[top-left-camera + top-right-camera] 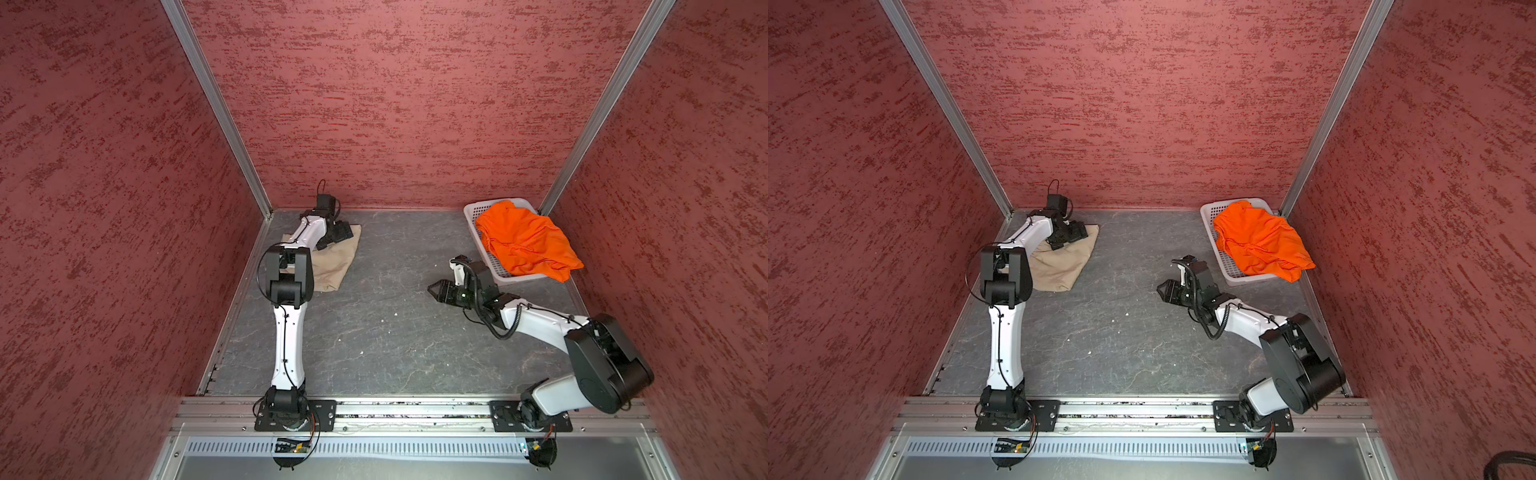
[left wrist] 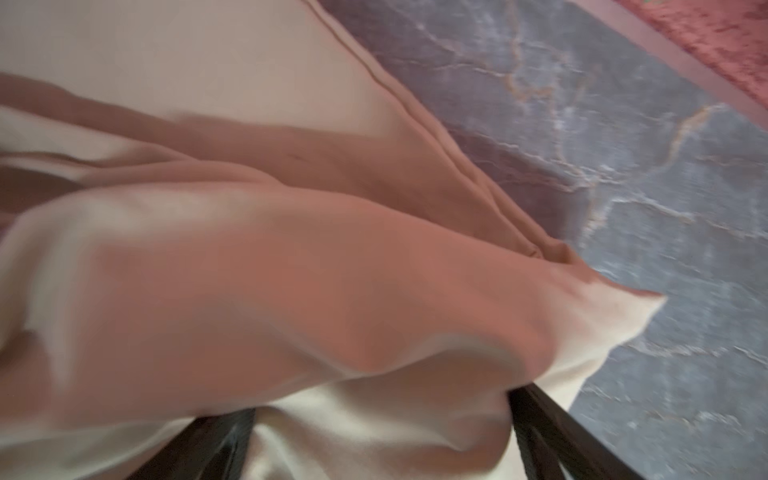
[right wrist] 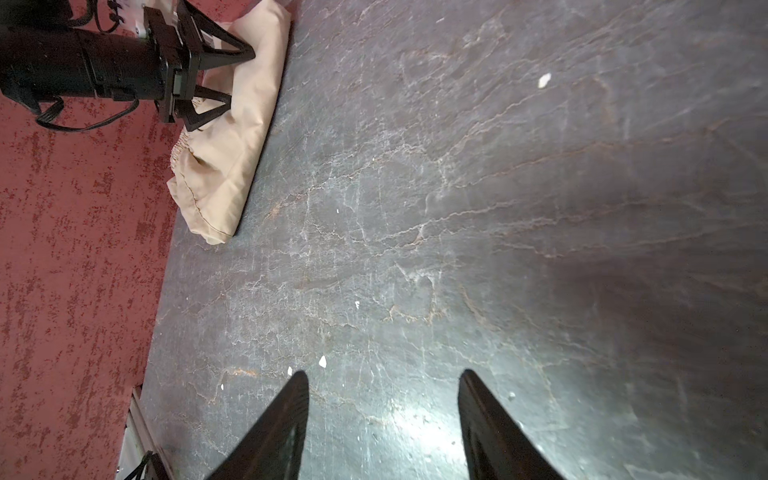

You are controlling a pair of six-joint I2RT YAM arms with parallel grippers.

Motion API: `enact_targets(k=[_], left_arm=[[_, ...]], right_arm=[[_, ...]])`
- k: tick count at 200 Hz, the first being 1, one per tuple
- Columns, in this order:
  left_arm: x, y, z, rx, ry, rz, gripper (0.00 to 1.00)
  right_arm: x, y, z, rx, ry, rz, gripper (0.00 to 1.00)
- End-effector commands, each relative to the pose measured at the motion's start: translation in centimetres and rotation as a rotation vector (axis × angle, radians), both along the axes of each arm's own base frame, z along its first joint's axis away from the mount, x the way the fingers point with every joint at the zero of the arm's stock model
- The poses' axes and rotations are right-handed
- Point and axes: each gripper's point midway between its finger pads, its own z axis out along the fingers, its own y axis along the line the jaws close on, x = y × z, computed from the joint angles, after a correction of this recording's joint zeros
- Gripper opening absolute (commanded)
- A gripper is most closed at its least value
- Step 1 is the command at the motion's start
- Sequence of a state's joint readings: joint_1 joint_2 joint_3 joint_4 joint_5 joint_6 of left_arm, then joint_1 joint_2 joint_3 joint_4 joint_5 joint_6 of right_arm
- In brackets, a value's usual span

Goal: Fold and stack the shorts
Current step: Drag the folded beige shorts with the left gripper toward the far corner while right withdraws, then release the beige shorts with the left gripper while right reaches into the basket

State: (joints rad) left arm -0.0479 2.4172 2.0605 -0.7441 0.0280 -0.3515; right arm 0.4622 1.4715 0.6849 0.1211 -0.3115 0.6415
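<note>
Already the beige shorts are lying folded at the far left of the tabletop. The left fingers are hanging spread wide over their far end, apparently pinching nothing. The orange shorts are sitting crumpled in the white basket at the far right and spilling over its rim. The right fingers are hovering apart and empty above the bare middle. Roughly half is looking done, with the orange pair awaiting folding and stacking.

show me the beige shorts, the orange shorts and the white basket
beige shorts [image 1: 332, 262]: in a top view, on the flat middle of the cloth
orange shorts [image 1: 523, 241]: in a top view, on the crumpled middle
white basket [image 1: 496, 266]: in a top view, on its bare perforated floor
</note>
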Motion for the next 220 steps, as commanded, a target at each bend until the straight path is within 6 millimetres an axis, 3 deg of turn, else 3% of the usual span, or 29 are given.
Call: enact_targets(k=[1, 45, 94, 120, 155, 194, 220], left_arm=[[0.0, 1.2, -1.0, 0.004, 0.028, 0.022, 0.96], [0.5, 3.8, -1.4, -0.076, 0.031, 0.118, 0.96], [1.4, 4.1, -0.1, -0.088, -0.002, 0.106, 0.96], [1.7, 3.4, 3.2, -0.086, -0.057, 0.081, 0.97], [0.2, 0.9, 10.6, -0.067, -0.185, 0.002, 0.99], [-5.3, -4.5, 18.3, -0.076, -0.383, -0.131, 1.00], [-9.9, -8.9, 19.3, -0.067, -0.448, -0.257, 1.00]], right_arm=[[0.4, -0.6, 1.4, -0.006, -0.043, -0.021, 0.59], [0.4, -0.7, 1.6, -0.011, -0.041, -0.026, 0.59], [0.6, -0.8, 2.1, -0.015, -0.050, -0.029, 0.59], [0.9, -0.6, 2.9, -0.015, -0.062, -0.024, 0.59], [1.5, -0.5, 5.2, -0.019, -0.105, -0.011, 0.59], [2.4, -1.8, 8.0, -0.040, -0.154, -0.012, 0.60], [3.7, -3.7, 9.3, -0.104, -0.171, -0.020, 0.60]])
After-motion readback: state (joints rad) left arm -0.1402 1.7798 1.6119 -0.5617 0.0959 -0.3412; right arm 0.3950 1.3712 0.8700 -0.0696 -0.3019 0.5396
